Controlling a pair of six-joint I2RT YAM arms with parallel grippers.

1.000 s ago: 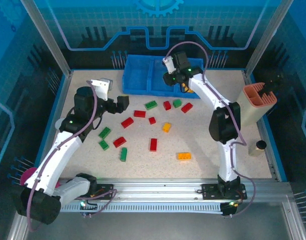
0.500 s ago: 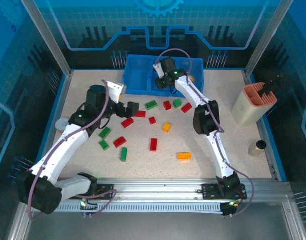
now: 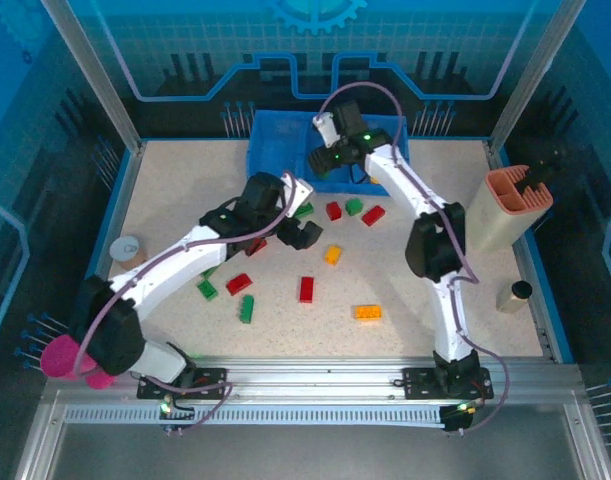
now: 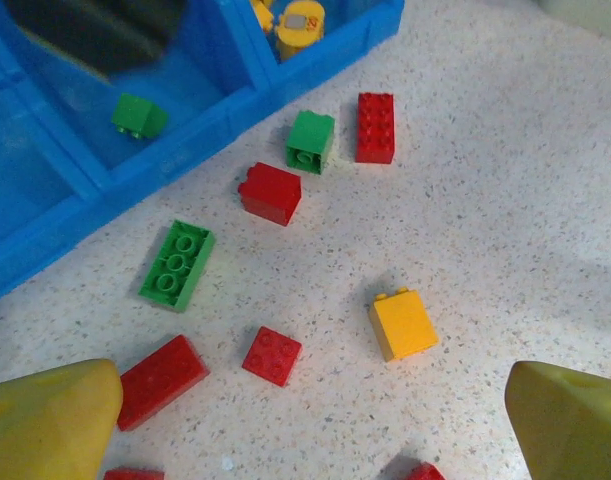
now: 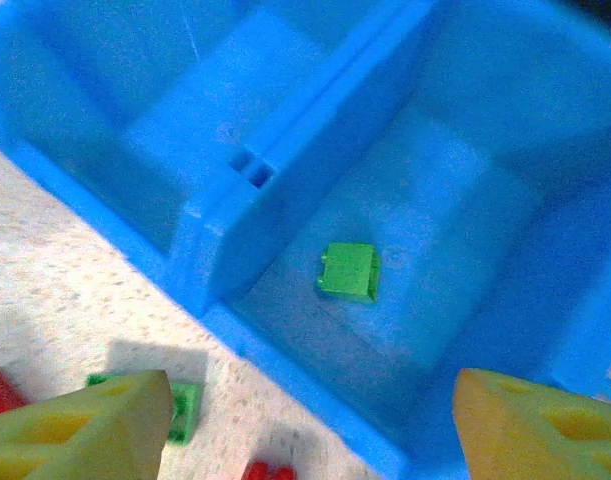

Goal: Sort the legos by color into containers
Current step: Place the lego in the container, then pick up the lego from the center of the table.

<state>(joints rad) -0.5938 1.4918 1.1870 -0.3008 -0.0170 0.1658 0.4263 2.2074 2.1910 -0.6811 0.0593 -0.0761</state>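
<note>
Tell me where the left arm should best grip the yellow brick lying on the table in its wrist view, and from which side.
Come down from above and close the fingers on the two smooth side faces of the yellow brick. It lies alone on the table with free space all around, and its studs seem to point sideways, so these flat faces give the surest hold.

Worktop (image 4: 505, 180): matt, finely speckled, stone-like finish. Legos (image 4: 400, 323): smooth moulded plastic, slight sheen, studded tops. Containers (image 5: 285, 150): bright blue plastic, smooth, glossy walls. Left end effector fingers (image 4: 55, 420): yellow, matt, plastic-looking. Base rail (image 3: 315, 385): ribbed bare metal, satin.
</note>
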